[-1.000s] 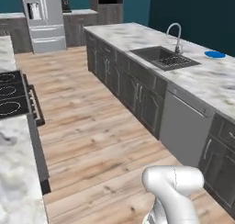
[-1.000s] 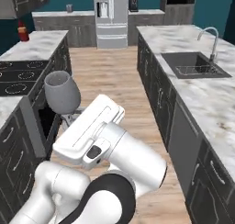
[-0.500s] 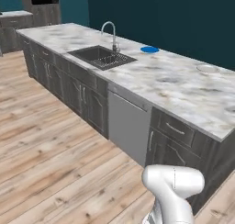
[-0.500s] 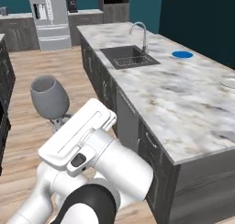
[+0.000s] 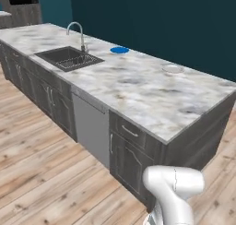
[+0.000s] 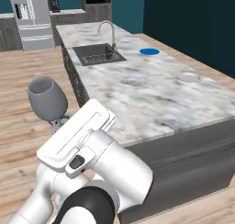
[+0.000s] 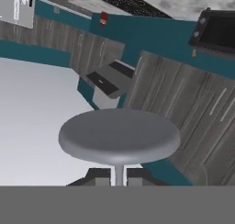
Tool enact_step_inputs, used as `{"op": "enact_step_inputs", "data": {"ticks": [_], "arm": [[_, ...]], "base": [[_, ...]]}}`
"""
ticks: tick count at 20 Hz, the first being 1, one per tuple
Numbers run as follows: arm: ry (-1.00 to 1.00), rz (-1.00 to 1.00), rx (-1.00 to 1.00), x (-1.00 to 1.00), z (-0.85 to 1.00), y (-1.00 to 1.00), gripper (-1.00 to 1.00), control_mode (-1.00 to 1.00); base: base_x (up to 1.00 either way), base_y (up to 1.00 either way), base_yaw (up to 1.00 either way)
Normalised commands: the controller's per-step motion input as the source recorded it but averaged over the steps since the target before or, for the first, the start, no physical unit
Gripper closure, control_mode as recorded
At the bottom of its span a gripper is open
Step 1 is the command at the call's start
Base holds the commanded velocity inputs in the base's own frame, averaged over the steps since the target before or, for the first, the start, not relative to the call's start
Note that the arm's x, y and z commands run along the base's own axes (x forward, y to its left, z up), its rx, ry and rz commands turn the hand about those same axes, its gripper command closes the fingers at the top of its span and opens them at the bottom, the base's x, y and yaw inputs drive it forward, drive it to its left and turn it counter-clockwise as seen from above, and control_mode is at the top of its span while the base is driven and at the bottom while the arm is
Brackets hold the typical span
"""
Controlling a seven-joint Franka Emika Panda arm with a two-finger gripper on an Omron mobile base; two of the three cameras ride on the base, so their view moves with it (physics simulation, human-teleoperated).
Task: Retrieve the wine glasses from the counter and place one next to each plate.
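Long marbled island tabletop (image 6: 137, 90) with sink (image 6: 98, 54) spans both base views; blue plate (image 6: 149, 51) sits past the sink, pale plate (image 6: 189, 76) further along, well apart. Wine glass (image 6: 47, 99) is held upright beside the arm, over the wood floor (image 5: 41, 173), stem showing below the bowl, left of the white link. Hand view: gripper (image 7: 119, 176) jaws closed on the stem, round foot above them, fingertips cut off by the frame bottom.
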Motion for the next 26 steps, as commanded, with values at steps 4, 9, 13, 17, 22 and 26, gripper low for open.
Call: {"op": "enact_step_inputs", "data": {"ticks": [4, 9, 13, 17, 22, 26], "arm": [[0.0, 0.0, 0.0, 0.0, 0.0, 0.0, 1.0, 1.0], [0.0, 0.0, 0.0, 0.0, 0.0, 0.0, 1.0, 1.0], [0.0, 0.0, 0.0, 0.0, 0.0, 0.0, 1.0, 1.0], [0.0, 0.0, 0.0, 0.0, 0.0, 0.0, 1.0, 1.0], [0.0, 0.0, 0.0, 0.0, 0.0, 0.0, 1.0, 1.0], [0.0, 0.0, 0.0, 0.0, 0.0, 0.0, 1.0, 1.0]], "base": [[0.11, -1.0, 0.0], [0.52, -1.0, 0.0], [0.62, -1.0, 0.08], [0.88, -1.0, 0.16], [0.91, -1.0, 0.21], [0.83, -1.0, 0.21]]}}
